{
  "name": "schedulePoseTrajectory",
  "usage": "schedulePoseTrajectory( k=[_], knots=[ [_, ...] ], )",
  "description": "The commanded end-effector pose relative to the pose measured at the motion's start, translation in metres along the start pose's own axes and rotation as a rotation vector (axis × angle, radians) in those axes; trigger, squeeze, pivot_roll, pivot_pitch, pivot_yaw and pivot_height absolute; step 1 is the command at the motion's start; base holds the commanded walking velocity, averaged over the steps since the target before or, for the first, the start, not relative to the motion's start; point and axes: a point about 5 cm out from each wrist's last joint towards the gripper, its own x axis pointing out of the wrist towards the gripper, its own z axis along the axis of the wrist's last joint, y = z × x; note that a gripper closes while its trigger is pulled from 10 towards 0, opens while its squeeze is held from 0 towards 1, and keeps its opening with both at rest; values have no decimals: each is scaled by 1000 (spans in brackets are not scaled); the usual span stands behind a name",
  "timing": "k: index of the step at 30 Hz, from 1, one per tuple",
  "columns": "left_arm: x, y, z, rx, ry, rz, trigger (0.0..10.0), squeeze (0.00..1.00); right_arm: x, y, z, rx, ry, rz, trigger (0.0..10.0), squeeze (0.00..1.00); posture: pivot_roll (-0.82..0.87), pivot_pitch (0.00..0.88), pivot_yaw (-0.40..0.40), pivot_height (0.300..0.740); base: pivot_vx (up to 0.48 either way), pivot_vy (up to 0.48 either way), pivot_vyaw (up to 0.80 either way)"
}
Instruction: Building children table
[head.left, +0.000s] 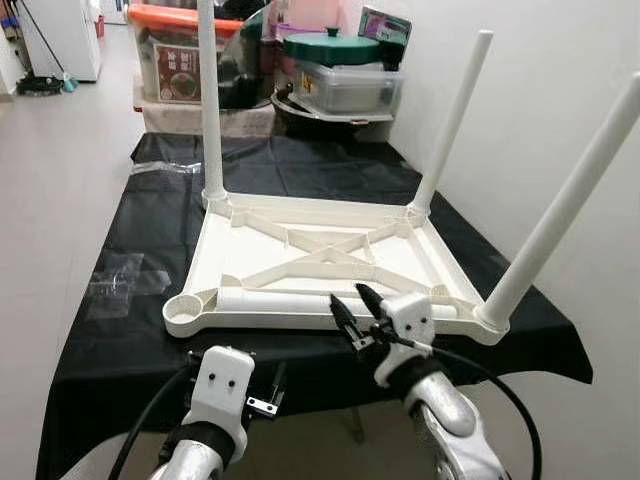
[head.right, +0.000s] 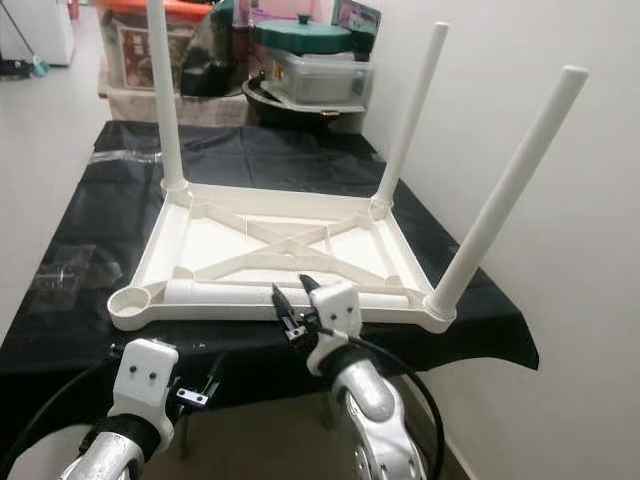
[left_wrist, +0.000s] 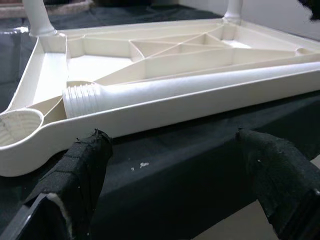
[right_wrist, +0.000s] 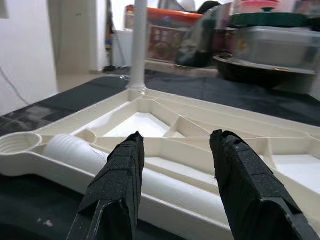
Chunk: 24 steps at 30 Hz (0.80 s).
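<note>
Risk first. My right hand (head.left: 352, 303) hangs just over the near rim of the upturned tabletop (head.left: 250, 240), its two black fingers apart and pointing at the loose leg (head.left: 300, 300) that lies inside that rim. If I close off-centre on so smooth and round a tube, I judge it may roll or squirt out of the pads and slide along the channel. The rim wall stands between my fingers and the leg, so a low approach could catch the rim and shove the whole tabletop toward 12 o'clock across the black cloth (head.left: 160, 210), which looks slippery. Any shove could also rock the three upright legs, though I cannot tell how firmly they are screwed in.

My left hand (left_wrist: 175, 165) is lower, near the bench edge at about 7 o'clock from the tabletop, fingers wide apart, holding nothing. It looks across at the threaded end of the leg and the open socket (head.left: 185, 308). Cross-threading is the next hazard I foresee: the leg must enter that socket straight.

The tabletop: cream plastic, underside up, crossed stiffening ribs, lying on the cloth-covered bench. Legs stand at the 11 o'clock (head.left: 210, 110), 1 o'clock (head.left: 452, 125) and 4 o'clock (head.left: 565, 205) corners. The 8 o'clock corner socket is empty. The fourth leg lies flat along the 6 o'clock side, thread toward that socket.
</note>
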Motion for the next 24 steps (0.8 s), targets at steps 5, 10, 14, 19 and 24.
schedulePoseTrajectory(
  k=[5,10,14,19,24],
  knots=[
    [3,-4,-10,-18,24,-9,10000,0,-7,-3,-5,-10,14,-51,10000,0,182,0,-117,740,0,0,0],
    [5,-3,-15,-24,39,-14,10000,0,-7,-3,-8,-4,33,-73,10000,0,181,0,-110,740,0,480,0],
    [6,-3,-17,-22,39,-18,10000,0,-7,-3,-9,-8,39,-81,10000,0,183,0,-110,740,0,480,0],
    [6,-2,-18,-17,37,-13,10000,0,-7,-1,-11,-4,48,-78,10000,0,184,0,-110,740,0,96,0],
    [7,2,-14,-5,15,5,10000,0,-7,0,-13,9,62,-71,10000,0,187,0,-113,740,0,0,0]
  ],
)
